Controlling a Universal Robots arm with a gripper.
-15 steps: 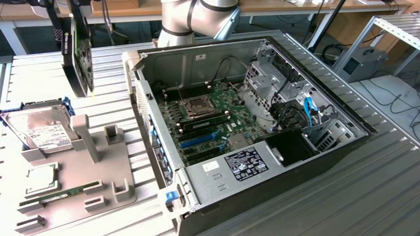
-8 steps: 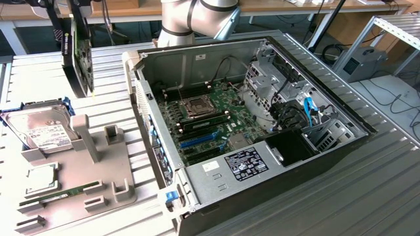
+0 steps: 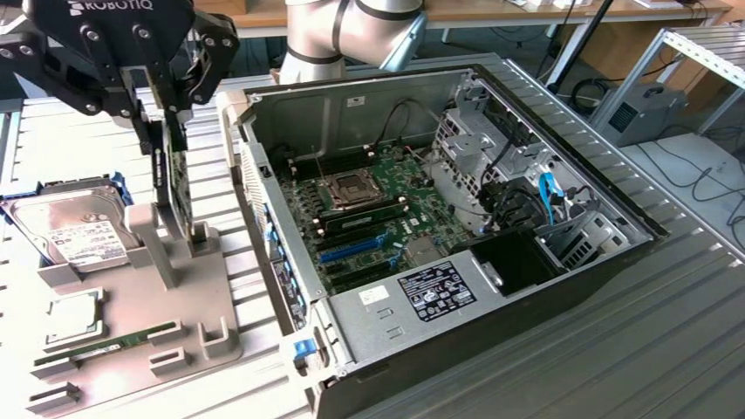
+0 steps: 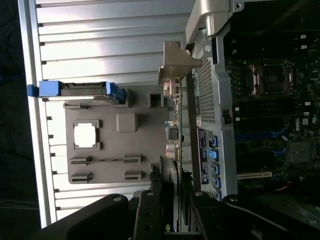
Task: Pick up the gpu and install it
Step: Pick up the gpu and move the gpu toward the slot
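Jaws are standing partly closed and pinching the top edge of the gpu, which is standing upright and edge-on under the gripper, its lower end lifted clear of the slotted post of the gray holder. In the exterior view, the open computer case is lying at three o'clock from the card, the hard drive at nine o'clock, and the memory stick at six o'clock.
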